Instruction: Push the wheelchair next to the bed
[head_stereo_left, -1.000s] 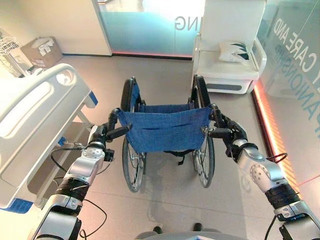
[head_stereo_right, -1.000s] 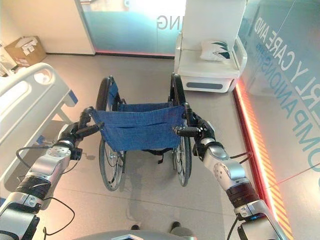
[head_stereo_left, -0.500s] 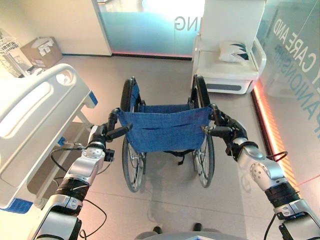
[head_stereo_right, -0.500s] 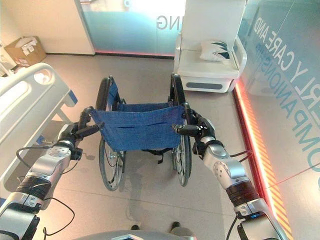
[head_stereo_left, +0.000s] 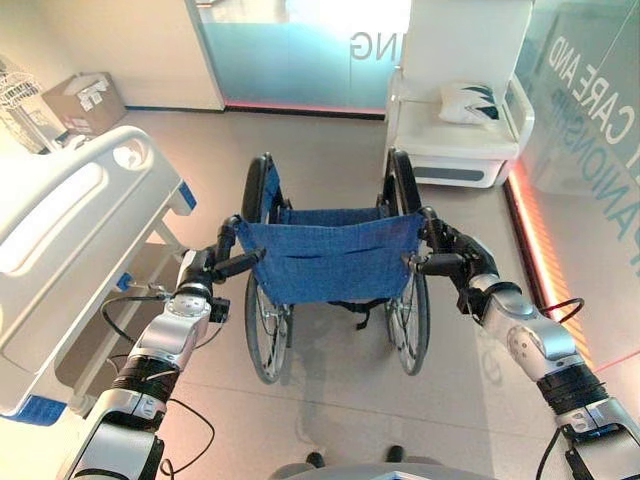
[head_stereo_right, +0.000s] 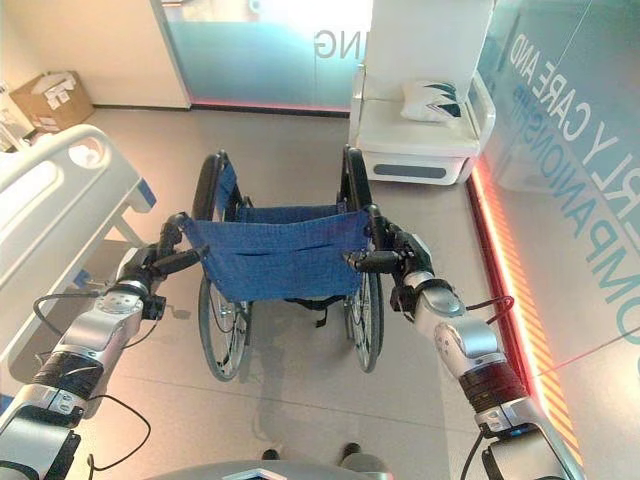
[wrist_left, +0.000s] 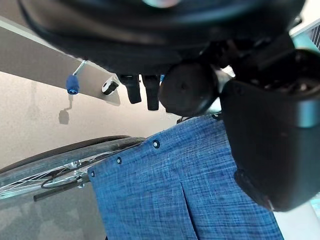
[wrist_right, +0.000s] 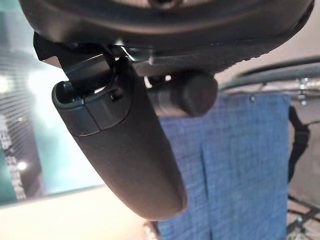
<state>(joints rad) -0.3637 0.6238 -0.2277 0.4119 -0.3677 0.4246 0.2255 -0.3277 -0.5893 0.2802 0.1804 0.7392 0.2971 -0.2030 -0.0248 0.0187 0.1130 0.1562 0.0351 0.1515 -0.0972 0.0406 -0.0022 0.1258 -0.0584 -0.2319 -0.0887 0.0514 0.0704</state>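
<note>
Wheelchair (head_stereo_left: 330, 262): we find it on the floor (head_stereo_left: 330, 150) at centre, blue back sling facing us, just right of the bed (head_stereo_left: 70, 250).
Left hand (head_stereo_left: 198, 270): we see its fingers still open round the left push handle (head_stereo_left: 238, 264).
Right hand (head_stereo_left: 465, 268): still open at the right push handle (head_stereo_left: 425, 264).
Beyond, we list a white armchair (head_stereo_left: 455, 150) bearing a cushion (head_stereo_left: 470, 102), and a cardboard box (head_stereo_left: 82, 102) far left.
</note>
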